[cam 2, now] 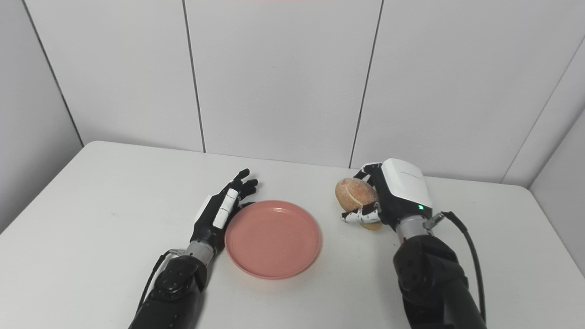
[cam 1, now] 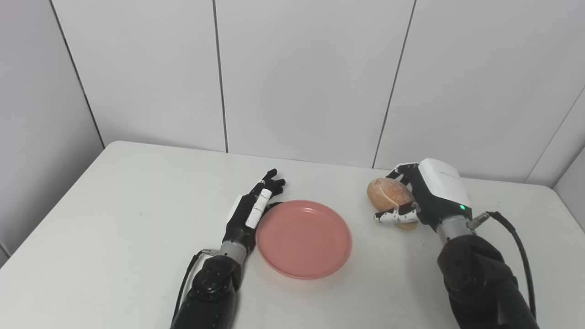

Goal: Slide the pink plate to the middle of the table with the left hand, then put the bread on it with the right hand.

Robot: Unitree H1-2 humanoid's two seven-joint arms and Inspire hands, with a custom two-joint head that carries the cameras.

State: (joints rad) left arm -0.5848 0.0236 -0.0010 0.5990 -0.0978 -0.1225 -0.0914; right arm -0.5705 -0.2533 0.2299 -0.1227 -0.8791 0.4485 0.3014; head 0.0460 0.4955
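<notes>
White walls stand behind your worktop (cam 1: 114,192). Your right hand (cam 1: 422,196) hugs the bread (cam 1: 388,193) beside the pink plate (cam 1: 304,240). It looks light and squashy, so squeeze softly. Your left hand (cam 1: 251,210) is loose by the rim.

Bare table (cam 1: 361,256) between pink plate (cam 1: 303,239) and bread (cam 1: 389,194); nothing blocking.

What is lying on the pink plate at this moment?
Nothing: the pink plate shows only its bare inside. The bread is in the right hand, beside the plate. The left hand is at its left rim.
</notes>
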